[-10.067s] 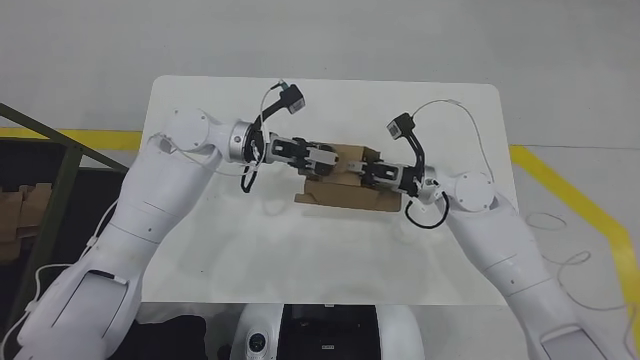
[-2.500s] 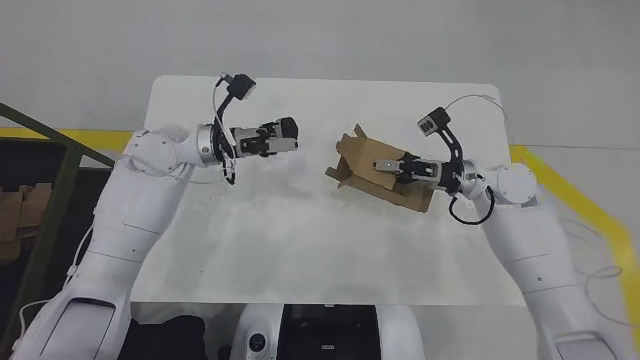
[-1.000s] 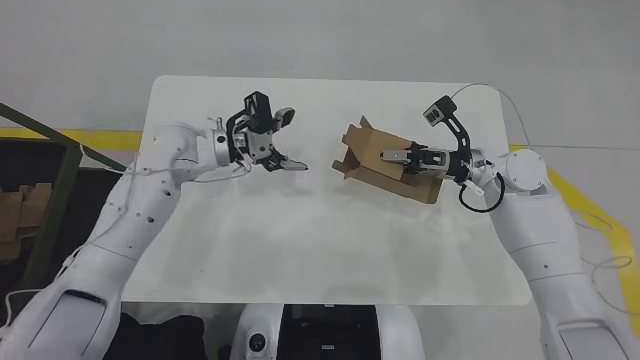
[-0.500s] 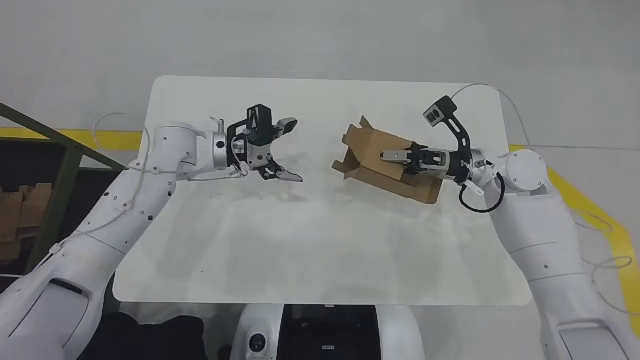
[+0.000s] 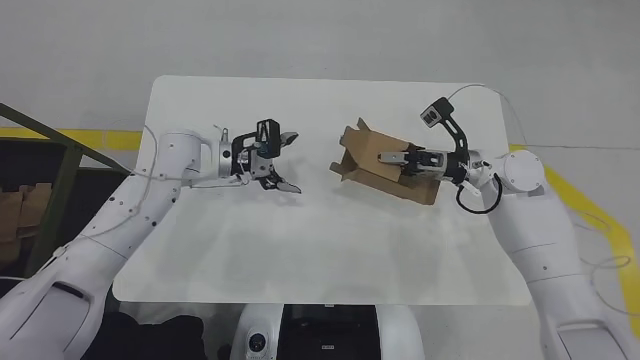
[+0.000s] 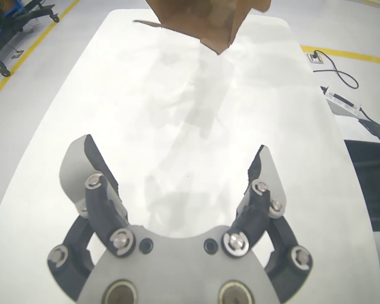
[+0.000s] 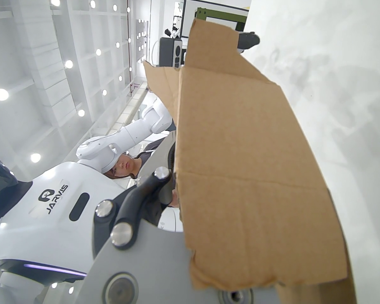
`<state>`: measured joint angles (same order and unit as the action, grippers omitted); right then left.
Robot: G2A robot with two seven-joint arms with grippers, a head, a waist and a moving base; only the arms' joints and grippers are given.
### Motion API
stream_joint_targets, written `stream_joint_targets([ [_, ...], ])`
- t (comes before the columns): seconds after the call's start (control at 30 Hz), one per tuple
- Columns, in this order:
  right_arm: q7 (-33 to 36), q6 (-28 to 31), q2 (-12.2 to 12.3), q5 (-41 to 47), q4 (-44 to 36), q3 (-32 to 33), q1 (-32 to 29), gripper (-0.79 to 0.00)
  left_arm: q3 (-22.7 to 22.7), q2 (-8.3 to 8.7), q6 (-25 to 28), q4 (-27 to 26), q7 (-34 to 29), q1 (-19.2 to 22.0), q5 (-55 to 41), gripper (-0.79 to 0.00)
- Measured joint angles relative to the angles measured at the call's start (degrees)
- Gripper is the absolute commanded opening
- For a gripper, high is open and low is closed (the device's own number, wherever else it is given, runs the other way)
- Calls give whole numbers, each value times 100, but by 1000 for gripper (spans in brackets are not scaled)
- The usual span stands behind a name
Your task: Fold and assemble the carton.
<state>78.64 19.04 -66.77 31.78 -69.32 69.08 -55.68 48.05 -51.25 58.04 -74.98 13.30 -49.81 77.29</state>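
We are clamping one wall of the box [image 5: 375, 150] in our right gripper [image 5: 398, 157]. Our left gripper [image 6: 174, 147] is hovering nearby, jaws wide. The box is standing open, but its end flaps [image 5: 343, 168] are awaiting folding.

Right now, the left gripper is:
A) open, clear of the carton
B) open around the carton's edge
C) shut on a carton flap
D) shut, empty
A: the left gripper has its jaws spread with nothing between them, and the carton is well apart from it.
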Motion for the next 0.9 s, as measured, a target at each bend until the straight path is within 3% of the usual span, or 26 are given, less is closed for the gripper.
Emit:
stream_joint_targets([
  [0.43, 310, 350, -136, 432, 929, -400, 518, -785, -1333, 45, -5, 96, 1555, 512, 467, 0],
  [0.67, 282, 378, -144, 494, 949, -432, 547, -785, -1861, 13, -4, 205, 2311, 816, 676, 0],
  [0.9, 268, 392, -132, 546, 730, -457, 466, -785, -2200, -114, -4, 419, 2649, 1089, 533, 0],
])
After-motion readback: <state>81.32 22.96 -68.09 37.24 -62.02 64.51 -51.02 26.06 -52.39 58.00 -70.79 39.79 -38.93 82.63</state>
